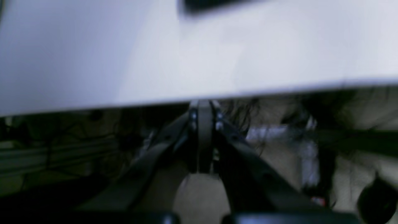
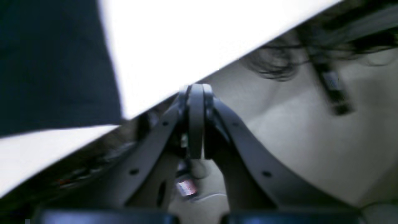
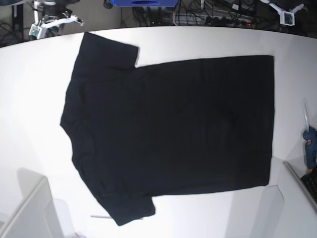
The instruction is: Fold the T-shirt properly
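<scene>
The black T-shirt (image 3: 168, 124) lies spread flat on the white table (image 3: 29, 99) in the base view, with its sleeves and collar end to the left and its hem to the right. My left gripper (image 1: 203, 105) is shut on nothing, its tips at the table's edge; a blurred dark strip (image 1: 211, 4), probably the T-shirt, shows far across the top. My right gripper (image 2: 196, 90) is also shut and empty, tips at the table edge, with the T-shirt (image 2: 53, 62) off to its left. Neither gripper touches the cloth.
A blue hand tool (image 3: 310, 144) and a dark keyboard-like thing (image 3: 312, 181) sit at the table's right edge. Pale arm housings fill the bottom left (image 3: 27, 208) and bottom right (image 3: 292, 198) corners. Cables and equipment (image 3: 208, 12) line the far side behind the table.
</scene>
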Robot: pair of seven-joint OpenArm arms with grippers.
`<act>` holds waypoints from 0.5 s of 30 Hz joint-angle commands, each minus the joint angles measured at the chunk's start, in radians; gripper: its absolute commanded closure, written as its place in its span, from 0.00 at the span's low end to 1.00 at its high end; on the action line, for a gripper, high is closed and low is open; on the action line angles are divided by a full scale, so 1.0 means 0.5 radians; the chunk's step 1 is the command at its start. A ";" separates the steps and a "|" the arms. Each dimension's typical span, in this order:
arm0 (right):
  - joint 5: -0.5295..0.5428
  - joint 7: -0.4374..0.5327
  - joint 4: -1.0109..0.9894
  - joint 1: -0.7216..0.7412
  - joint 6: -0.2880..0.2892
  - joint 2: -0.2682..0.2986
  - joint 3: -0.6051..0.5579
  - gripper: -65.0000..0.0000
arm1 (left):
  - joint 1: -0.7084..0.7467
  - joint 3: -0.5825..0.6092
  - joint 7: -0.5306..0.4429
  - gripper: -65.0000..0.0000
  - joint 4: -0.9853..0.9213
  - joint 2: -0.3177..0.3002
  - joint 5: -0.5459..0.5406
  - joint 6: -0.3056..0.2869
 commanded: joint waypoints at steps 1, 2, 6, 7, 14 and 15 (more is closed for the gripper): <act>0.089 0.074 0.039 0.001 0.069 0.054 0.009 1.00 | 0.016 -0.058 -0.022 1.00 0.023 -0.015 -0.076 -0.011; 0.181 0.074 0.039 0.007 0.136 0.066 0.012 1.00 | -0.012 -0.107 -0.022 1.00 0.023 -0.015 -0.171 -0.036; 0.540 0.074 0.036 0.077 0.394 0.149 0.015 0.82 | -0.042 -0.282 -0.019 0.97 0.014 -0.015 -0.524 -0.263; 0.608 0.074 0.030 0.093 0.443 0.173 0.015 0.72 | -0.046 -0.313 -0.019 0.89 0.014 -0.015 -0.582 -0.309; 0.823 0.071 -0.084 0.274 0.563 0.210 0.012 0.32 | -0.196 -0.442 0.221 0.48 -0.057 -0.012 -0.834 -0.542; 0.823 0.071 -0.106 0.295 0.560 0.210 0.012 0.33 | -0.245 -0.479 0.337 0.46 -0.084 -0.009 -0.874 -0.566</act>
